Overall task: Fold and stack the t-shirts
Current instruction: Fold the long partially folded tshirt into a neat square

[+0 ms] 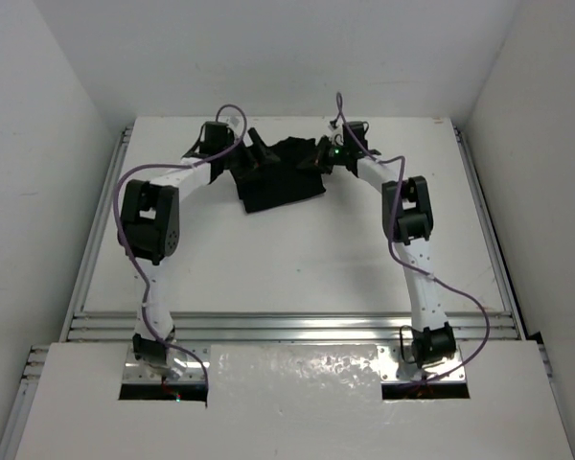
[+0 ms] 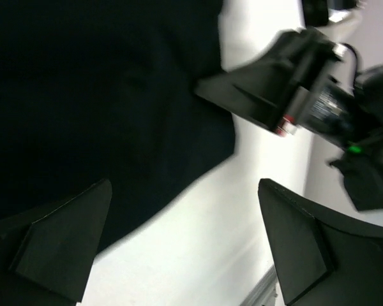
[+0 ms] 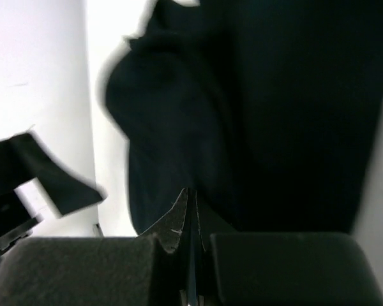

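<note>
shirt (image 1: 283,177): black, bunched at the far end of your table (image 1: 287,259), between both grippers.
left gripper (image 2: 184,191): released, jaws spread wide over the shirt's edge.
right gripper (image 3: 191,194): clenched, pinching a fold of the shirt.

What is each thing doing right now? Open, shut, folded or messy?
t-shirt: rumpled, not neatly folded, lying on the far part of the table.
left gripper: fingers wide open, holding nothing, above the shirt's edge.
right gripper: fingers shut, apparently pinching a fold of the shirt.
</note>
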{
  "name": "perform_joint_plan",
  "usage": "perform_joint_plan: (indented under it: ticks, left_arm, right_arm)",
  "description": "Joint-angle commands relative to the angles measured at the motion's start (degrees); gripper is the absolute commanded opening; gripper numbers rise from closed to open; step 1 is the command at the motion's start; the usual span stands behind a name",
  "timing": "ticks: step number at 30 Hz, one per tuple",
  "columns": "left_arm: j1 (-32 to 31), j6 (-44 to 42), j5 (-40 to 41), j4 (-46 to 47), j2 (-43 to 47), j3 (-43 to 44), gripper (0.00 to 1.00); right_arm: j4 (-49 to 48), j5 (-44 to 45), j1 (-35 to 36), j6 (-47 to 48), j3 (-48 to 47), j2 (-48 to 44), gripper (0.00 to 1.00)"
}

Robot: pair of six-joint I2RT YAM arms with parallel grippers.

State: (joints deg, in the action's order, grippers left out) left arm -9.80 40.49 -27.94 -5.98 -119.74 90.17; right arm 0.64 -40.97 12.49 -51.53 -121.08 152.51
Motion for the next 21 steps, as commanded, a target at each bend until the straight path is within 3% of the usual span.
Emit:
perform_joint_plan:
  ticks: [1,4,9,10,12,16,18,21]
  left_arm:
    - [-0.5,-1.6,-1.1,-0.8,-4.5,4.1,0.99]
    - [-0.8,-2.3,0.7,-1.3,-6.3,2.2,1.0]
    - [-1.4,-4.5,3.8,-8.5,-7.6,0.0,1.0]
    - [-1.6,-4.8,4.8,-9.1,-5.3,-3.8,1.0]
    - [-2.3,-4.5,5.4,-8.7,-1.8,-9.4,1.0]
    - [-4.8,-4.1,6.3,-9.1,11.8,-24.7,1.0]
    - [-5.9,-4.4,7.3,-9.0,18.5,-29.0,1.0]
    - [-5.8,-7.2,8.8,-11.0,22.7,-27.5,1.0]
  right_arm:
    - [9.3,-1.7,3.0,1.9,2.3,1.2,0.0]
    - [14.2,-0.2,5.1,6.0,9.8,-2.1,0.0]
    - [10.1,10.9,5.3,-2.8,37.4,-14.6,0.0]
    - [8.6,11.7,5.7,-5.4,45.4,-19.8,0.0]
    - [6.0,13.7,6.4,-6.7,51.6,-24.7,0.0]
    - [-3.0,9.7,6.9,-9.1,66.8,-35.6,0.0]
    - [-8.5,5.9,6.8,-7.4,69.2,-40.8,0.08]
    - [-8.8,4.1,6.8,-2.1,70.9,-47.0,0.24]
